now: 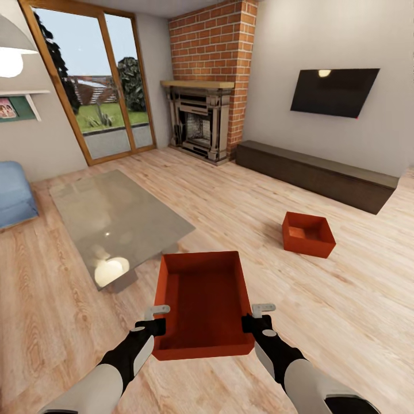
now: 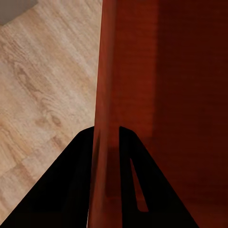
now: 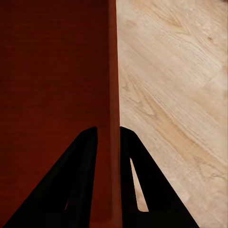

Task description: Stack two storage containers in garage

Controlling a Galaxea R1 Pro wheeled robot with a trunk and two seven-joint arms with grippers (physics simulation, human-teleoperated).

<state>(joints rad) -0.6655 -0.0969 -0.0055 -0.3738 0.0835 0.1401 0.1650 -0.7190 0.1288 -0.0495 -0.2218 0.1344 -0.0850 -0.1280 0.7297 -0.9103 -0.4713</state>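
An orange-red storage container hangs in front of me above the wood floor, held by both arms. My left gripper is shut on its left wall, one finger on each side of the wall. On the opposite wall my right gripper is shut the same way. The second storage container sits on the light plank floor of the living room, to the right and further off, near the dark low TV bench.
A glass coffee table stands just ahead on the left. Beyond it are a blue sofa, a glazed patio door, a red-brick fireplace and a wall TV. Bare planks lie between me and the far container.
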